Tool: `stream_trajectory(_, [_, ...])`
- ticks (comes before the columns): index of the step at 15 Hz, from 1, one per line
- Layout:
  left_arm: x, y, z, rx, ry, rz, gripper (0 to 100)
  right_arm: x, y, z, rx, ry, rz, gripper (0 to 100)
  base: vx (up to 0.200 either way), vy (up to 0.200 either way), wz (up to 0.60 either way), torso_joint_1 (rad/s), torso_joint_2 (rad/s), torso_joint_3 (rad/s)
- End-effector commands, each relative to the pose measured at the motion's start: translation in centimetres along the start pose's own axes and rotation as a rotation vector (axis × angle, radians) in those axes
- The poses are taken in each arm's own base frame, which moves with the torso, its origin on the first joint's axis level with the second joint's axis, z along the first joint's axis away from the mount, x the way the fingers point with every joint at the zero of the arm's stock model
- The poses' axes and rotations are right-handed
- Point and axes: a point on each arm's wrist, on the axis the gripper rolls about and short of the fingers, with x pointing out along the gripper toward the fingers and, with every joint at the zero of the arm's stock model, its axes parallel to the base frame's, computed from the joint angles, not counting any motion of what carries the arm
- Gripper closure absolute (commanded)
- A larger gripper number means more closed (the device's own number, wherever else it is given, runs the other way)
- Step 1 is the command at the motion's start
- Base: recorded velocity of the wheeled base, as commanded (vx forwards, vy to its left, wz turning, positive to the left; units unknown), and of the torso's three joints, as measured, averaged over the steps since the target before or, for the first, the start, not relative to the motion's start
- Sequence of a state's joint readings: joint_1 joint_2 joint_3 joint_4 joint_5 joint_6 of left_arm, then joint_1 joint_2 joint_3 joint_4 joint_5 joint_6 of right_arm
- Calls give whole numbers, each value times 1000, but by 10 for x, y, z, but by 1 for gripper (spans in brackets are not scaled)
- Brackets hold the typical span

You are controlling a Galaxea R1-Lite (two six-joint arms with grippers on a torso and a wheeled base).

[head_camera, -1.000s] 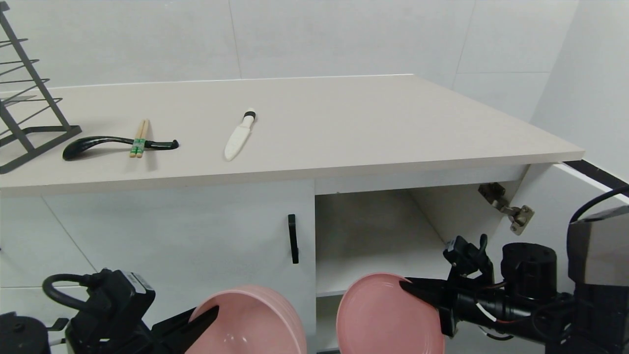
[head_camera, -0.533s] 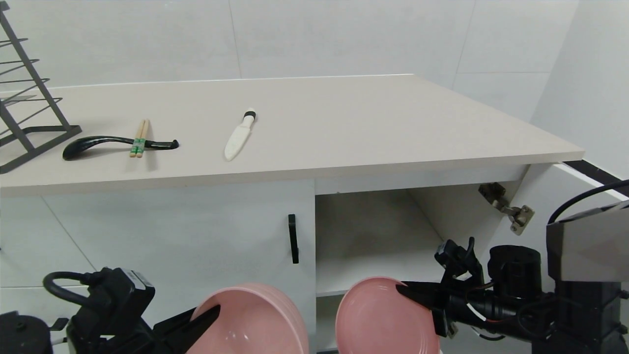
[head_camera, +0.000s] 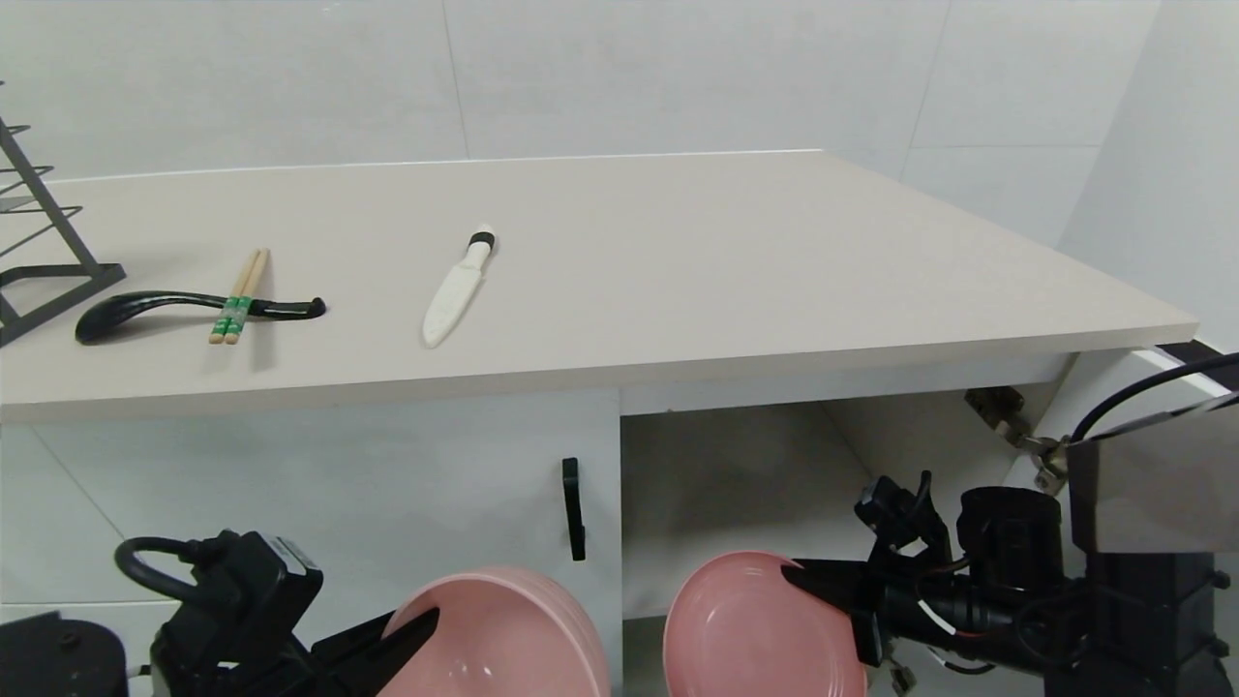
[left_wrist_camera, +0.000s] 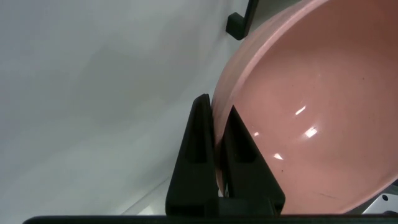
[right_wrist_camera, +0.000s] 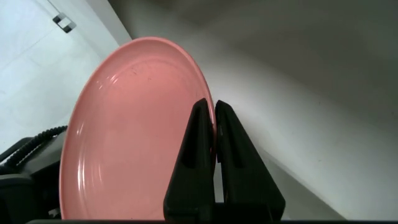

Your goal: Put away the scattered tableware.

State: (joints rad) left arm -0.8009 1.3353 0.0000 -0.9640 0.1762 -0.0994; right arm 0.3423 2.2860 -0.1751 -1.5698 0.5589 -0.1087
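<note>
Since 1.0 s ago the whole head picture has shifted down and spread outward: camera moved, and the things on the counter [head_camera: 726, 261] keep their arrangement. Between 1.0 s and 0.5 s ago the right arm and its plate edged slightly left. Left gripper [head_camera: 411, 629], near left and below counter level: fingers clamped on the rim of a pink bowl [head_camera: 503, 629], one finger inside and one outside, with only the rim's thickness between them in the left wrist view. The bowl is tilted with its opening facing the camera and slightly left, in front of the closed cabinet door [head_camera: 339, 484], near that door's black handle [head_camera: 572, 496]. Right gripper [head_camera: 799, 576], near right: fingers pinched on the right edge of a pink plate [head_camera: 755, 629], held almost on edge, its face toward the camera. The plate is just in front of the open cabinet compartment [head_camera: 736, 484], at its lower left, outside it. On the counter, left to right: dark wire rack [head_camera: 58, 211] at the left edge; black spoon [head_camera: 184, 305] lying flat; a pair of chopsticks [head_camera: 237, 296] lying across the spoon's handle; a white knife [head_camera: 455, 287] well apart to the right, tip toward the near edge.
</note>
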Motion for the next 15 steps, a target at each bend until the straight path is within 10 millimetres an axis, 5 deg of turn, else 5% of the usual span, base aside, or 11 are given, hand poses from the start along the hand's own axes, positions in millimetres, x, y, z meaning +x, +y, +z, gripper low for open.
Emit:
stream_trajectory(1, [0, 0, 0, 0, -2, -1, 100, 4, -1, -7, 17, 26, 6, 100, 0, 0, 0, 0, 0, 0])
stream_trajectory(15, [0, 0, 0, 0, 0, -1, 100, 64, -52, -5, 86, -97, -34, 100, 0, 0, 0, 0, 0, 0])
